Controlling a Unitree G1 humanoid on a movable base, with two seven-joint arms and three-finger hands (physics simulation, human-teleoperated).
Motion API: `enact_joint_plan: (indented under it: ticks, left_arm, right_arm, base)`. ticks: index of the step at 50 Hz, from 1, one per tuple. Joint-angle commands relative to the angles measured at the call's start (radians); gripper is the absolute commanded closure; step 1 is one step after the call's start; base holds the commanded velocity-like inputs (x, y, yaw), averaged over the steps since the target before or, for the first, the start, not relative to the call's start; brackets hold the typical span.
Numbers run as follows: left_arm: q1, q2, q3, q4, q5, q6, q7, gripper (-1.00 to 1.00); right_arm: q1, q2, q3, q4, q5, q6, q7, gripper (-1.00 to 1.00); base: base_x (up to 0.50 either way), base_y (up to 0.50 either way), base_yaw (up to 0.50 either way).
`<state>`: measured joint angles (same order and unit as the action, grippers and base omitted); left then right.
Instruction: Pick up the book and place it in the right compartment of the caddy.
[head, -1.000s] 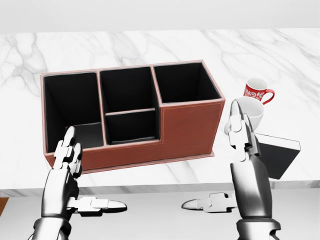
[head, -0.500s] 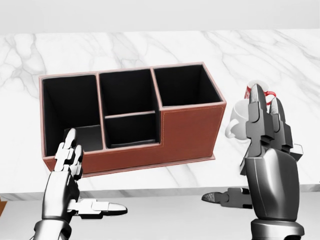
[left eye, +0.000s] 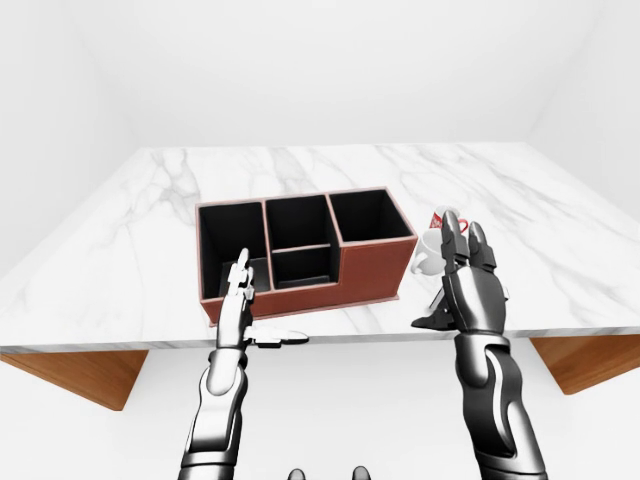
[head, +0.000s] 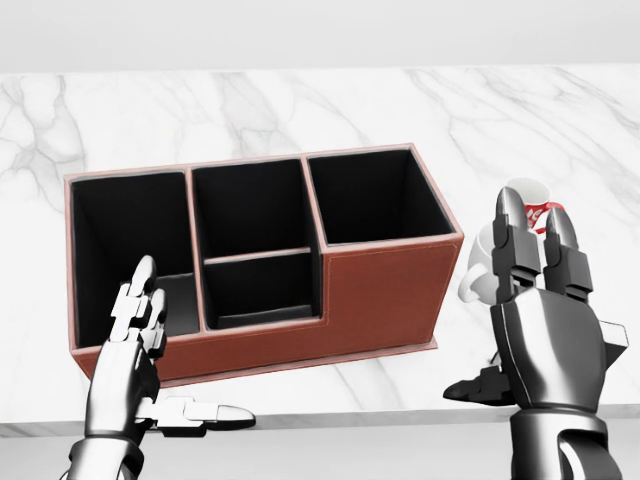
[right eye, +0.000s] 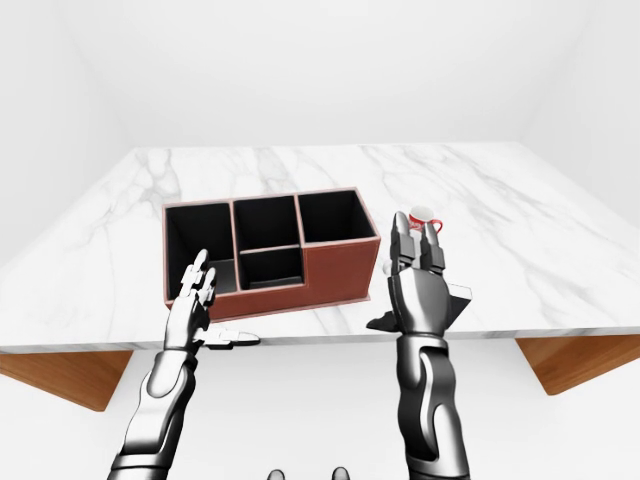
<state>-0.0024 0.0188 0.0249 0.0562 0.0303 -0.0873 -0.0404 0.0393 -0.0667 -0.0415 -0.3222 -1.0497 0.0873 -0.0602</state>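
Note:
The brown caddy with black compartments stands on the white marble table; its right compartment holds nothing. In the head view my right hand is raised to the right of the caddy, open, fingers straight up and its back toward the camera. The book is almost wholly hidden behind it; more of the book shows in the right-eye view. My left hand stays open at the caddy's lower left wall, holding nothing.
A white mug and a red patterned mug stand right of the caddy, partly behind my right hand. The table's near edge runs along the bottom of the head view. Wooden supports show under the table.
My right hand turned its back to the camera and moved right, covering the book and mugs. The whole picture shifted down and slightly closer, so the camera moved. The left hand held still.

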Motion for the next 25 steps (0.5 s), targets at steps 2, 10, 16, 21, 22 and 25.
enact_joint_plan:
  ticks: [2, 10, 16, 21, 22, 25]
  left_arm:
    - [-0.001, 0.0, 0.0, -0.002, 0.0, 0.0, 0.0, -1.0]
    - [0.001, -0.001, -0.001, -0.001, 0.001, 0.0, 0.0, -1.0]
    - [0.003, -0.001, -0.001, -0.006, 0.002, 0.0, 0.001, -1.0]
    - [0.004, 0.0, -0.001, -0.011, 0.001, 0.003, 0.0, -1.0]
    - [0.003, 0.0, -0.001, -0.009, 0.001, 0.003, -0.001, -1.0]
    - [0.003, 0.0, -0.001, -0.003, 0.001, 0.0, 0.0, -1.0]
  right_arm:
    - [-0.004, -0.012, -0.019, 0.02, -0.039, 0.0, 0.032, -1.0]
    - [0.009, -0.014, -0.031, -0.001, -0.059, 0.0, 0.064, -1.0]
    - [0.001, -0.023, -0.045, 0.047, -0.054, 0.0, 0.038, -1.0]
    - [-0.007, -0.038, -0.061, 0.091, -0.055, 0.0, 0.012, -1.0]
    - [-0.007, -0.04, -0.064, 0.099, -0.053, 0.0, 0.01, -1.0]
    - [-0.007, -0.048, -0.078, 0.107, -0.044, 0.0, 0.011, -1.0]
  base:
    - [0.0, 0.0, 0.0]
    - [0.0, 0.0, 0.0]
    - [0.0, 0.0, 0.0]
    - [0.0, 0.0, 0.0]
    - [0.0, 0.0, 0.0]
    - [0.0, 0.0, 0.0]
